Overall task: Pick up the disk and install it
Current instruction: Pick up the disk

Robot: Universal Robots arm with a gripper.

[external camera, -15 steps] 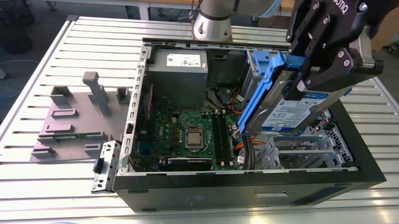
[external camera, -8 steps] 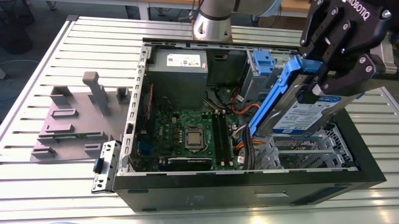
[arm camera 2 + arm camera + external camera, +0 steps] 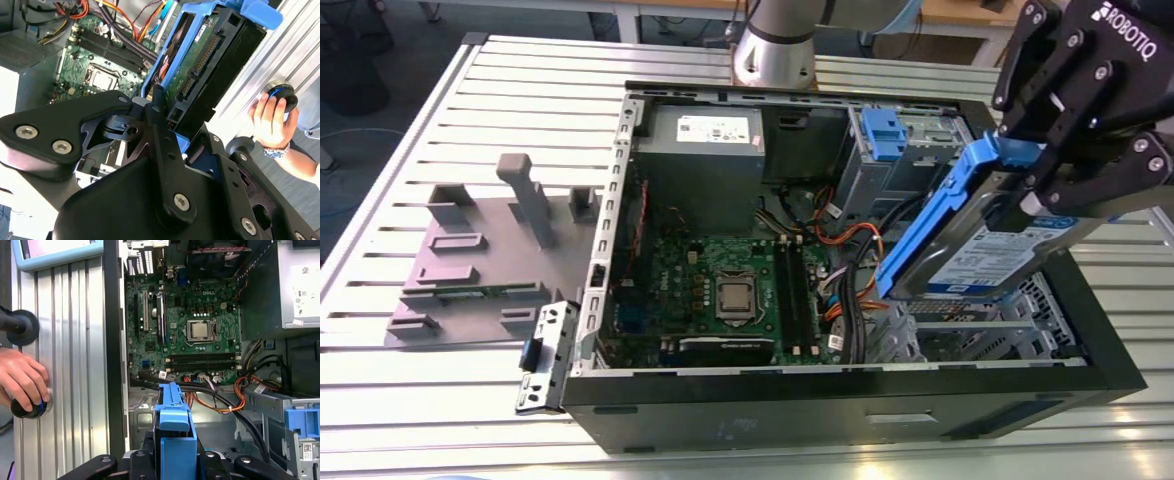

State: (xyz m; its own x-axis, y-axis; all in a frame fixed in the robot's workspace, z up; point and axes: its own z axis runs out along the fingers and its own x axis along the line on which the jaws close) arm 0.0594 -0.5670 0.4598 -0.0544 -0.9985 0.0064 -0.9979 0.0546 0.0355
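The disk (image 3: 971,248), a silver drive with a white-and-blue label in a blue carrier frame, hangs tilted over the open computer case (image 3: 854,395), toward the exterior view's right. My black gripper (image 3: 1041,185) is shut on its upper end. Its lower end points down toward the metal drive cage (image 3: 961,325). In the second wrist view the disk (image 3: 200,65) shows its circuit-board underside and connector, held between the fingers (image 3: 112,125). In the first wrist view the blue carrier (image 3: 175,432) rises edge-on from the gripper (image 3: 172,465), above the motherboard (image 3: 190,335).
Inside the case lie the motherboard (image 3: 727,290), a power supply (image 3: 707,135), bundled cables (image 3: 834,235) and another blue carrier (image 3: 886,135) in a bay. A grey fixture (image 3: 487,255) stands on the slatted table. A person's hand (image 3: 22,380) rests on a knob beside the case.
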